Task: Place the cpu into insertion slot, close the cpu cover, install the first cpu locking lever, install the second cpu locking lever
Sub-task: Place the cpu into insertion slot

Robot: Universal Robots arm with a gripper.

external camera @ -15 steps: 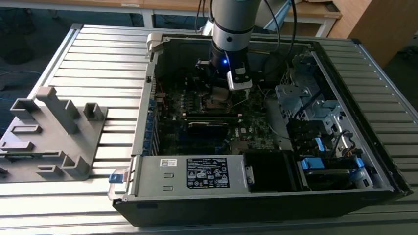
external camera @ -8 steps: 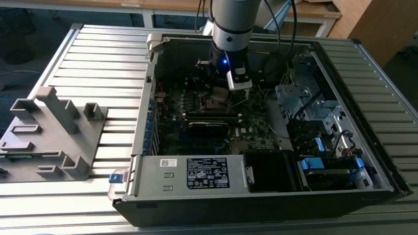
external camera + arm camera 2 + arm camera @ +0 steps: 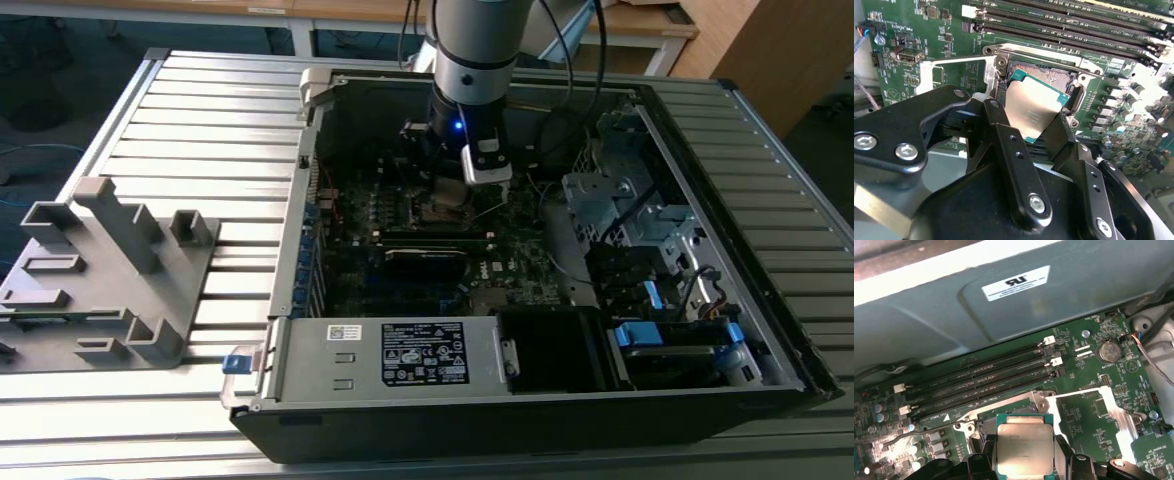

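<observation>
Gripper [image 3: 1030, 122] clamps the cpu [image 3: 1038, 107] by its edges, tilted over the slot [image 3: 1049, 76], at twelve o'clock from the power supply [image 3: 334, 345] in the exterior view. Set down skewed, it could seat crooked and damage the slot.

Silvery-tan cpu [image 3: 1036, 107] w/ teal edge, blk gripper [image 3: 1030, 125], green motherboard [image 3: 899, 15], grey ribbed table [image 3: 200, 120], blk case [image 3: 534, 432].
</observation>
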